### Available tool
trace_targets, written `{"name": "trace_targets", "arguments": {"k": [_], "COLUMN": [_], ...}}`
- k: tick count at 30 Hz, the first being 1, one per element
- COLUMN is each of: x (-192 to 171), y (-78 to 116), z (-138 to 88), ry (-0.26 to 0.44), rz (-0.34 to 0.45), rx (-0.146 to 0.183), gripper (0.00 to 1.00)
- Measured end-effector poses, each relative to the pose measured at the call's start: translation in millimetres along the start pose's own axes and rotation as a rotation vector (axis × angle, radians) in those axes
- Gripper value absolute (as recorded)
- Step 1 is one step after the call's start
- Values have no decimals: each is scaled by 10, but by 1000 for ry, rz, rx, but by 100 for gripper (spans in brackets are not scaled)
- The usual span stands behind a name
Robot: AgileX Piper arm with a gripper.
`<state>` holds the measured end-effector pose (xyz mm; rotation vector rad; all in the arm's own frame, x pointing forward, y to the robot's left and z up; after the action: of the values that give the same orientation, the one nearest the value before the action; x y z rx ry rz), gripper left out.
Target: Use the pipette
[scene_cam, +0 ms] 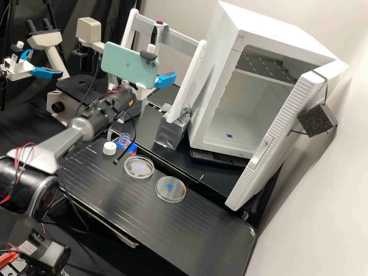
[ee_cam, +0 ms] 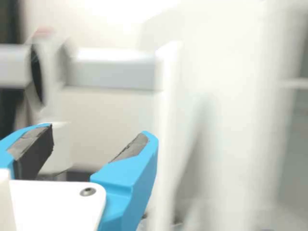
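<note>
In the high view the gripper (scene_cam: 165, 79) is at the end of the raised arm, in front of the white rack, with a mint-green phone hiding part of it. The pipette (scene_cam: 154, 33), white and black with a red top, hangs upright at the rack's crossbar, above and behind the gripper; its lower part is hidden. In the wrist view the gripper (ee_cam: 94, 147) is open, its two blue fingers wide apart and nothing between their pads. Blurred beyond the fingers, the pipette (ee_cam: 36, 72) stands against the crossbar.
The rack (scene_cam: 188, 80) stands beside an incubator (scene_cam: 220, 80) with its door (scene_cam: 274, 142) open. On the bench (scene_cam: 199, 234) are two clear dishes (scene_cam: 135, 175) (scene_cam: 176, 196), an uncapped bottle (scene_cam: 124, 140) and a white cap (scene_cam: 109, 148). A second arm's gripper (scene_cam: 46, 72) and a microscope (scene_cam: 46, 40) are at left.
</note>
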<state>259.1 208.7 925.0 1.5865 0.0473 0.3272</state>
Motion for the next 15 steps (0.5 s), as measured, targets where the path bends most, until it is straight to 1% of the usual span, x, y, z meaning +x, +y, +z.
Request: {"name": "trace_targets", "arguments": {"k": [2, 3, 4, 7, 9, 10, 11, 12, 15], "x": [-172, -240, -312, -490, -564, -596, -620, -643, -689], "y": [-6, -10, -34, -138, -208, -249, -254, -287, -359], "z": [118, 158, 224, 423, 519, 565, 585, 624, 723], "ry": [26, 51, 82, 169, 196, 204, 216, 221, 210], "rz": [94, 126, 160, 211, 218, 214, 225, 218, 188], "rx": [24, 32, 48, 91, 86, 78, 76, 62, 52], "gripper": [100, 100, 100, 100, 100, 100, 100, 100, 100]}}
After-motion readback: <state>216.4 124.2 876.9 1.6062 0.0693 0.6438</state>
